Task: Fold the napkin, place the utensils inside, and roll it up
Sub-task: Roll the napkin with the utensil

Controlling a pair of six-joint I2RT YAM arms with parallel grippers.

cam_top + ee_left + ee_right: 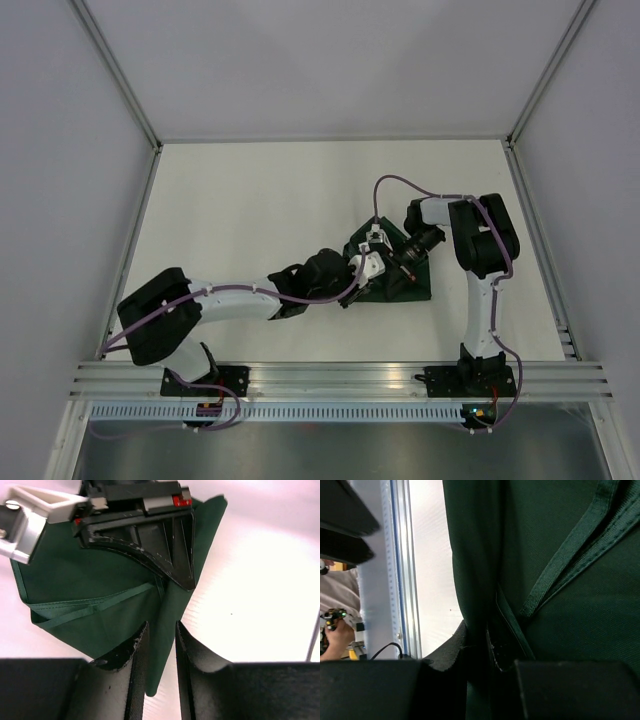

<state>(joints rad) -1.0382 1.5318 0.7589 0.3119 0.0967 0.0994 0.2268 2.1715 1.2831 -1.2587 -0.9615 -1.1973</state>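
The dark green napkin point(412, 287) lies bunched on the white table right of centre, with hems and folds showing in the left wrist view point(90, 590) and the right wrist view point(570, 605). My right gripper point(388, 264) is shut on a raised fold of it point(480, 640) and also shows in the left wrist view point(150, 535). My left gripper point(364, 268) is right beside it. A corner of the napkin shows behind its empty jaws point(161, 630), through the gap between the fingers. No utensils are in view.
White walls with metal corner posts point(120, 70) enclose the table. An aluminium rail point(330, 378) runs along the near edge and also shows in the right wrist view point(400, 580). A purple cable point(395, 182) loops above the right arm.
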